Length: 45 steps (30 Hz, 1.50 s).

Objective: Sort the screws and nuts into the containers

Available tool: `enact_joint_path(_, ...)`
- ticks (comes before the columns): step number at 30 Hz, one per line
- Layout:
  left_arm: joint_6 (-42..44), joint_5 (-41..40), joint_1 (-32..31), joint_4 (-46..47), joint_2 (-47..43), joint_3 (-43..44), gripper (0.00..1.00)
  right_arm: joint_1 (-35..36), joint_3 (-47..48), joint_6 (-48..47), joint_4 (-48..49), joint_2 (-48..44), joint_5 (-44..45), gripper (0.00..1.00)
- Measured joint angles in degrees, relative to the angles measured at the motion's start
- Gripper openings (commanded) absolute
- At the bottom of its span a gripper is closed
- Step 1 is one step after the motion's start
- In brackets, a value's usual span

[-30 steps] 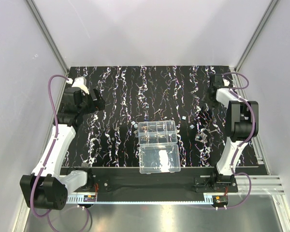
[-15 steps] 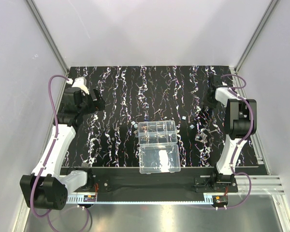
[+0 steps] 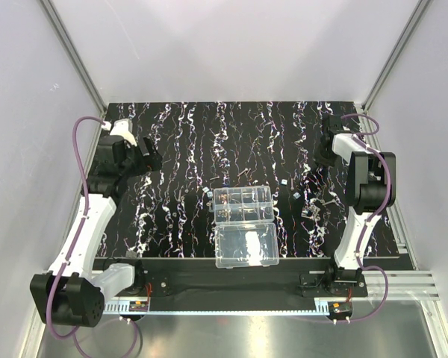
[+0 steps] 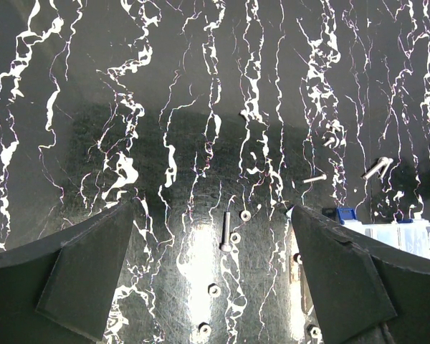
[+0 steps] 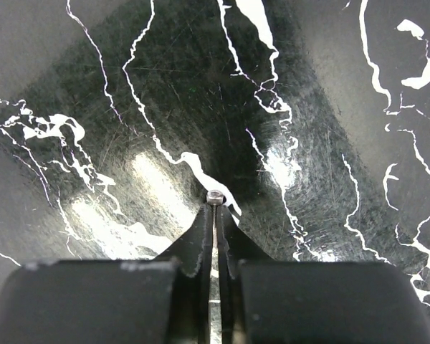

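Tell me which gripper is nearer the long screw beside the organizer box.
Left. The left gripper hovers open above the long screw; the right gripper sits beyond the organizer box.

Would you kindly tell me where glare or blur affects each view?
Top external: evenly lit and sharp, though the lid throws white glare. Left wrist: a bright sheen on the mat, the fingers dark silhouettes. Right wrist: two glare patches on the mat, the claw sharp at its tips.

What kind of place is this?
Probably a robotics lab test cell: plain white walls on aluminium framing, left arm and right arm bolted beside a black marbled mat, and a clear organizer box among screws.
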Motion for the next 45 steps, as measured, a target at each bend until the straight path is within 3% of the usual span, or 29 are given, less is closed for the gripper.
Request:
enact_joint_path(13, 0.0, 0.1, 0.0, 0.0, -1.8, -0.3, 0.99, 1.9, -1.1, -1.6, -1.7, -3.4, -2.5, 0.00)
enact_joint_path(22, 0.0, 0.5, 0.0, 0.0, -3.0, -0.3, 0.99, 18.7, -0.9, -2.3, -2.0, -14.1, -6.6, 0.00)
enact_joint_path(29, -0.4, 1.3, 0.0, 0.0, -3.4, -0.4, 0.99, 31.5, -0.3, -1.1, -1.8, -15.0, -9.9, 0.00)
enact_joint_path(45, -1.1, 2.7, 0.0, 0.1, -4.8, -1.3, 0.99, 38.7, -1.3, 2.4, -1.7, -12.5, -14.3, 0.00)
